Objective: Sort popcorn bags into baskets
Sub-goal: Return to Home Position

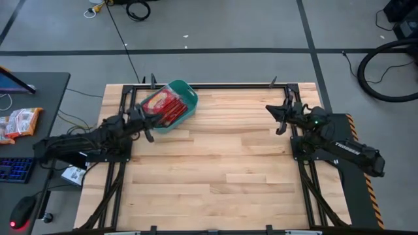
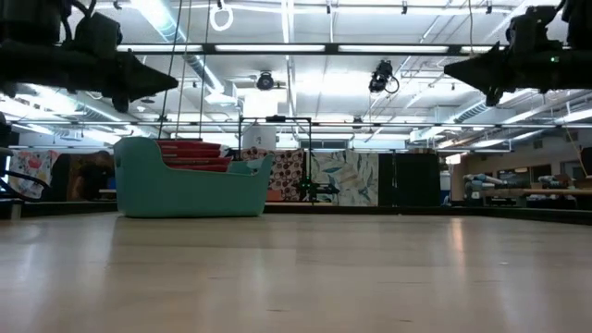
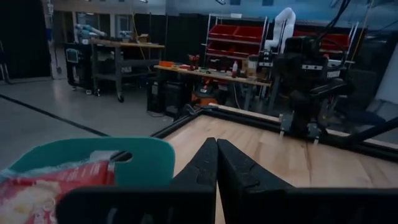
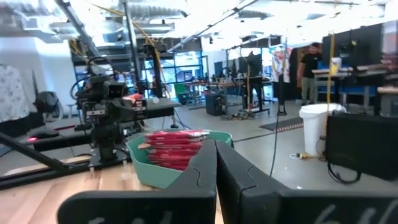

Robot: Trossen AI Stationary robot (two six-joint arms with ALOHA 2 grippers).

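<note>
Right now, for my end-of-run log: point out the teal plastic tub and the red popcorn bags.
Teal plastic tub [image 2: 185, 196]: low view, its front wall.
Red popcorn bags [image 1: 167, 106]: high view, the top packet's face.

overhead, table-level, wrist views share tub [image 2: 185, 190]

This is a robotics lab or workshop. Ahead of the left end effector [image 3: 216, 144] stand a cluttered workbench [image 3: 205, 73] and racks of red bins [image 3: 239, 34]. Beyond the right end effector [image 4: 216, 146] an open concrete floor [image 4: 261, 134] stretches to a standing person [image 4: 309, 62]. High above both end effectors run bare ducts [image 2: 199, 69] and strip lights [image 2: 277, 48]. Cables [image 1: 134, 10] trail across the floor.
</note>
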